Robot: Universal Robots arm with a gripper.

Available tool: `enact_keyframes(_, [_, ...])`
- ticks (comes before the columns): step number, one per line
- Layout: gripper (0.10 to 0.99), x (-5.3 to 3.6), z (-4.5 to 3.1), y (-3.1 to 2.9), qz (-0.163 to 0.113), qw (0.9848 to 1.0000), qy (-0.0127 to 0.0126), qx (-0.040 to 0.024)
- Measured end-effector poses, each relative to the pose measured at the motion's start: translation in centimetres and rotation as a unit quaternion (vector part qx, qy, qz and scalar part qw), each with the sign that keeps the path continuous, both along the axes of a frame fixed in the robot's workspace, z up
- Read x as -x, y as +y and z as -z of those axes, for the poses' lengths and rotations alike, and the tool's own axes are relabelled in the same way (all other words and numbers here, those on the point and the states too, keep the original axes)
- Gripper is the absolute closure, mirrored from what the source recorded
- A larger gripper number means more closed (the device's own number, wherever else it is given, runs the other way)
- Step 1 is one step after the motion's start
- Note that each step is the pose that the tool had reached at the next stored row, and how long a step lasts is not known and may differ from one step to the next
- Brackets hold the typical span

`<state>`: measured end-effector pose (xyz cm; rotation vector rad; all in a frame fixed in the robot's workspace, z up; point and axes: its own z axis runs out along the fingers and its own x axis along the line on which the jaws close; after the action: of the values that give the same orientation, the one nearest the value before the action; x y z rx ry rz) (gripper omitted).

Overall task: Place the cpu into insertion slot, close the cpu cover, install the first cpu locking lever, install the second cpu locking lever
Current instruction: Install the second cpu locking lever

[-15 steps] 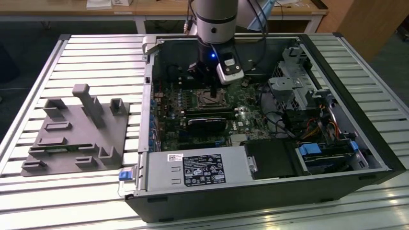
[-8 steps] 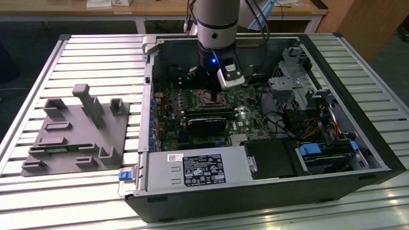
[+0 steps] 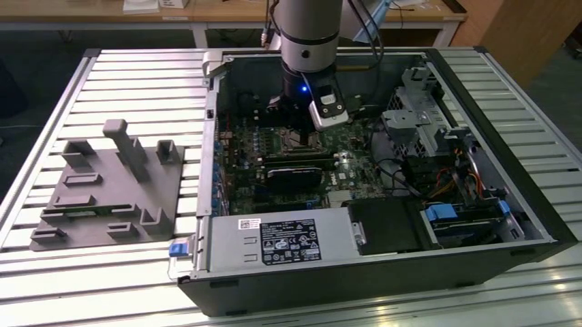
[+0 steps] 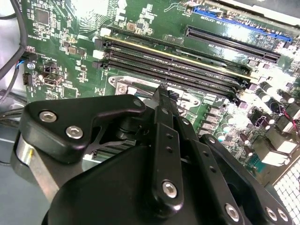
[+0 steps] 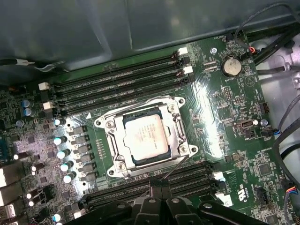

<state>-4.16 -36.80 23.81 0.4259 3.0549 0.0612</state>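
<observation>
The cpu (image 5: 144, 137), a pale silver square, lies flat in the insertion slot (image 5: 109, 124). The cpu cover (image 5: 175, 135), a silver frame, lies down flat around it. A thin metal locking lever (image 5: 174, 168) slants from the socket's corner to my gripper (image 5: 160, 186), whose black fingers (image 5: 165, 188) are shut together at the lever's end. I cannot tell whether they pinch it or only touch it. In the second wrist view the gripper (image 4: 161, 90) points at the socket's silver rim (image 4: 125, 87). In the exterior view the gripper (image 3: 296, 131) is low over the motherboard inside the open computer case (image 3: 536, 225).
Long black memory slots (image 5: 122, 82) run on both sides of the socket. Capacitors (image 5: 63, 152) stand beside it. A silver labelled box (image 3: 291, 242) and drive bays (image 3: 459, 221) fill the case's near end. A grey fixture block (image 3: 109, 191) sits on the slatted table at the exterior view's left.
</observation>
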Motion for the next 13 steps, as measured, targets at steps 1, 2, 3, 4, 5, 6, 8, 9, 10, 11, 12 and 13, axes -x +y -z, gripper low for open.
enact_keyframes(1, [0.98, 0.0, 0.0, 0.0, 0.0, 1.0, 0.0, 0.0])
enact_keyframes(2, [0.98, 0.0, 0.0, 0.0, 0.0, 1.0, 0.0, 0.0])
enact_keyframes(3, [0.98, 0.03, 0.03, -0.01, 0.0, 1.0, 0.0, -0.0004])
enact_keyframes(4, [0.98, 0.1, 0.04, -0.04, 0.0, 1.0, 0.0, -0.0007])
enact_keyframes(5, [0.98, 0.21, 0.08, -0.07, 0.0, 1.0, 0.0, -0.0016])
enact_keyframes(6, [0.98, 0.33, 0.14, -0.11, -0.001, 1.0, 0.0, -0.0036])
enact_keyframes(8, [0.98, 0.57, 0.27, -0.21, -0.002, 1.0, 0.0, -0.0088])
enact_keyframes(9, [0.98, 0.64, 0.36, -0.27, -0.003, 0.9999, 0.0, -0.0118])
enact_keyframes(10, [0.98, 0.7, 0.44, -0.33, -0.004, 0.9999, 0.0, -0.015])
enact_keyframes(11, [0.98, 0.77, 0.52, -0.38, -0.006, 0.9998, 0.0, -0.0183])
enact_keyframes(12, [0.98, 0.85, 0.61, -0.44, -0.007, 0.9997, 0.0, -0.022])
enact_keyframes(13, [0.98, 0.9, 0.69, -0.51, -0.008, 0.9997, 0.0, -0.0252])
